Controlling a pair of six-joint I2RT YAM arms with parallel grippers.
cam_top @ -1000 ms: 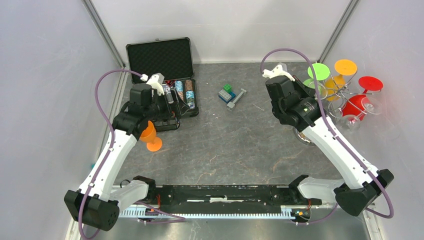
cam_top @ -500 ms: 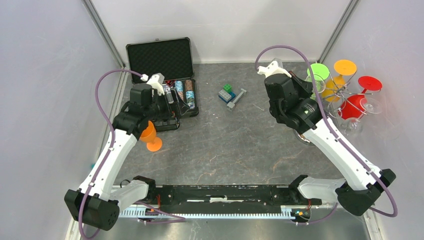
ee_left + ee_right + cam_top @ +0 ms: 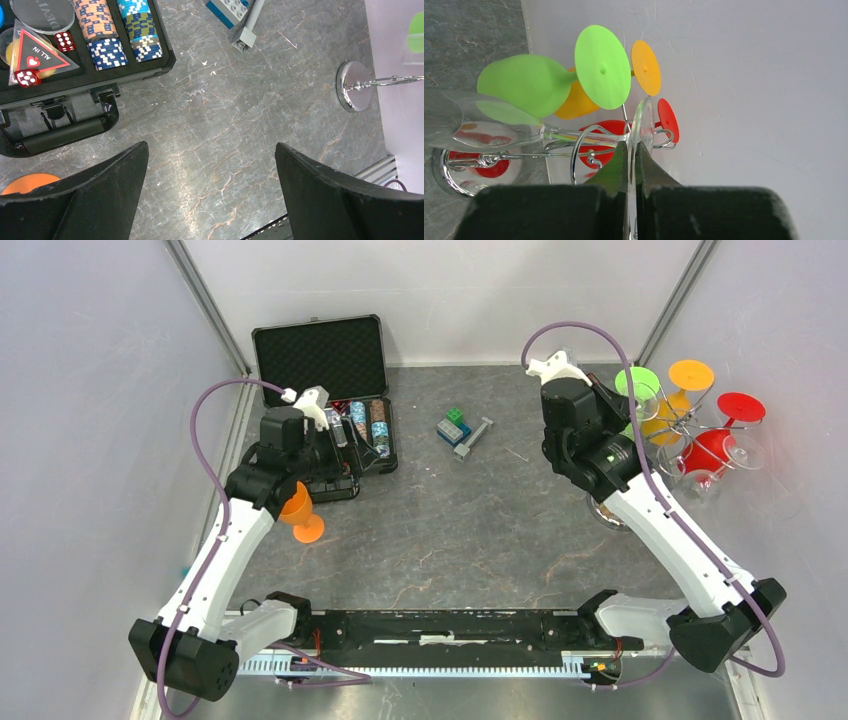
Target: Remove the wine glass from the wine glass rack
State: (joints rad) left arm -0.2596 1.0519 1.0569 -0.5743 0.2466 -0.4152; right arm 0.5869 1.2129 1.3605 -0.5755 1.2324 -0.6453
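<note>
Clear wine glass (image 3: 494, 131) foot pinched by R tool (image 3: 630, 146); L tool (image 3: 210, 150) wide open.

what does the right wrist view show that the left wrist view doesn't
Only the right wrist: the right gripper shut on the foot of the clear wine glass, with the red glass and hanging orange glass behind it. Only the left wrist: the open left gripper, the poker chip case, the toy bricks. Both: the rack's round base and the grey table.

Right gripper (image 3: 629, 146), closed on the clear wine glass (image 3: 509, 131) foot, sits farther toward the back wall (image 3: 450, 290) than one second ago.
</note>
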